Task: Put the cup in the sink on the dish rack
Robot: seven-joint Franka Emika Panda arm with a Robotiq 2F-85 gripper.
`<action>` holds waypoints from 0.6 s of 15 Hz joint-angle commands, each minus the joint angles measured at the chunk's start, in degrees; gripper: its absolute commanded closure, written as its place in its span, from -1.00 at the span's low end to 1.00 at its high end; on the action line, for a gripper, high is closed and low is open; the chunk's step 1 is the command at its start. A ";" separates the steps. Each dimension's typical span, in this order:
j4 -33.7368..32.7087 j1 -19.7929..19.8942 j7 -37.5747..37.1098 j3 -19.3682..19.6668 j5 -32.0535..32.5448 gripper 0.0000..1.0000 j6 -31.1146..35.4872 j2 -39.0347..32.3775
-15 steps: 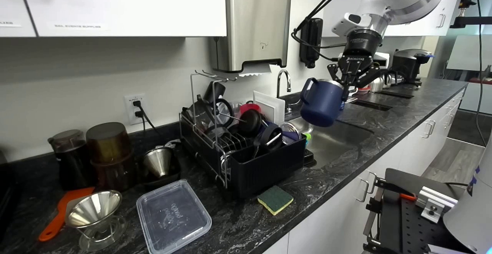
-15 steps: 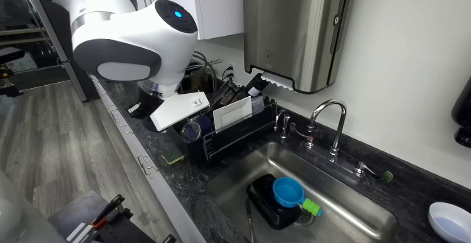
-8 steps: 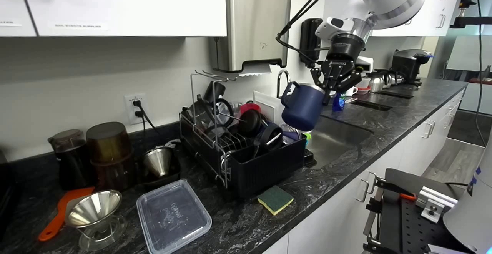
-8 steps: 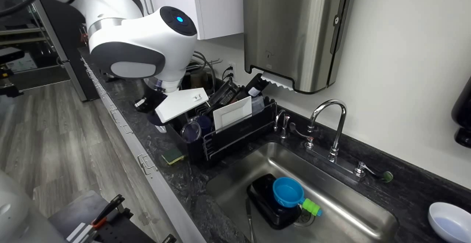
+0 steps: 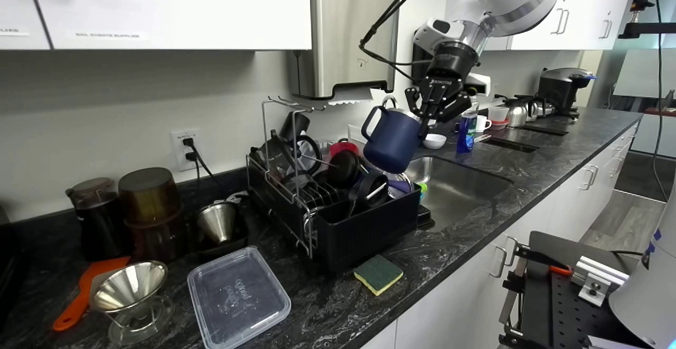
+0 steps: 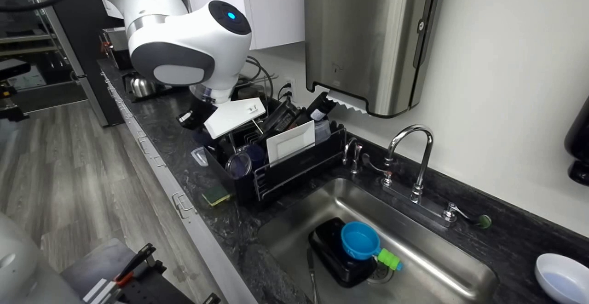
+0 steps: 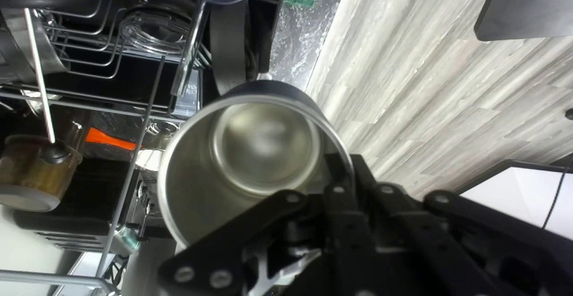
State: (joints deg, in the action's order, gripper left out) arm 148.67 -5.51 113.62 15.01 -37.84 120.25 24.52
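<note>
The cup is a dark blue mug [image 5: 392, 142] with a handle and a steel inside. My gripper [image 5: 425, 119] is shut on its rim wall and holds it tilted in the air above the sink-side end of the dish rack. In the wrist view one finger of the gripper [image 7: 347, 168] is inside the cup [image 7: 264, 146] and one outside. In an exterior view the cup is mostly hidden behind the white plate on the wrist. The black dish rack [image 5: 369, 233] is full of dishes and also shows in an exterior view [image 6: 301, 160]. The steel sink [image 6: 441, 267] lies beside it.
A white square plate [image 6: 291, 140] stands in the rack. Rack wires [image 7: 121, 202] rise at its far side. A paper towel dispenser [image 5: 354, 32] hangs above. A sponge [image 5: 378, 274] and plastic lid [image 5: 237, 299] lie on the counter. The sink holds a blue pan [image 6: 360, 240].
The arm has carried the held cup from beyond the sink-side end of the rack to above that end. The grip on the cup has not changed.
</note>
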 commanded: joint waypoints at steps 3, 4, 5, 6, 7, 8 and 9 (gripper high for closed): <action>-1.32 1.81 0.36 -2.42 -0.53 0.87 0.31 -1.93; -1.41 1.81 0.35 -2.49 -0.53 0.87 0.42 -2.19; -1.45 1.83 0.35 -2.52 -0.52 0.87 0.45 -2.29; -1.47 1.84 0.35 -2.52 -0.52 0.87 0.46 -2.30; -1.49 1.85 0.35 -2.52 -0.52 0.87 0.47 -2.30; -1.49 1.85 0.35 -2.52 -0.52 0.87 0.47 -2.30; -1.50 1.85 0.35 -2.52 -0.52 0.97 0.47 -2.30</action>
State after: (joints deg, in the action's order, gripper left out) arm 147.30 -5.30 113.57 14.00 -37.82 121.17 22.40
